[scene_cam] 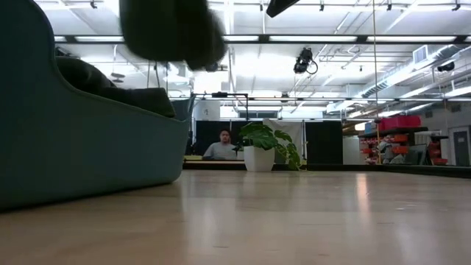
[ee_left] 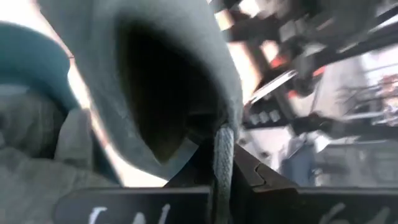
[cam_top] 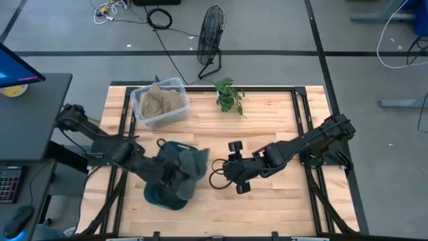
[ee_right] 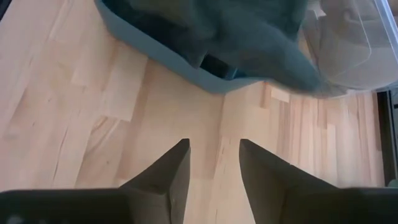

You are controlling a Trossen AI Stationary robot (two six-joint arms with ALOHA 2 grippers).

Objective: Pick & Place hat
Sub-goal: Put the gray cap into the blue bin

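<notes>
1. The step in hand looked like lifting the hat out of the tub: the left claw (cam_top: 175, 175) held a soft grey-green fabric hat (cam_top: 189, 163) over a dark teal round plastic tub (cam_top: 164, 195) near the front of the light wooden slatted surface (cam_top: 267, 207).
2. To do it well, I judged the left arm should hold the hat up for the right claw to grip, and only then let go, since limp fabric can slide out of a loose grip.
3. In the left wrist view the left claw was closed on a fold of the hat's edge (ee_left: 224, 155), pinched between its dark fingers, with the hollow of the hat hanging in front of the lens and the teal tub wall (ee_left: 31, 56) beside it.
4. The hat was partly above the tub and partly spilling toward the middle of the surface.
5. The right claw (ee_right: 213, 163) hovered well above the bare wood just beside the tub, its two fingers parted with a plain gap and holding nothing; it touched neither hat nor tub.
6. A clear plastic bin with tan cloth (cam_top: 160, 102) and a small green potted plant (cam_top: 229, 95) stood toward the back, well apart from the work.
</notes>
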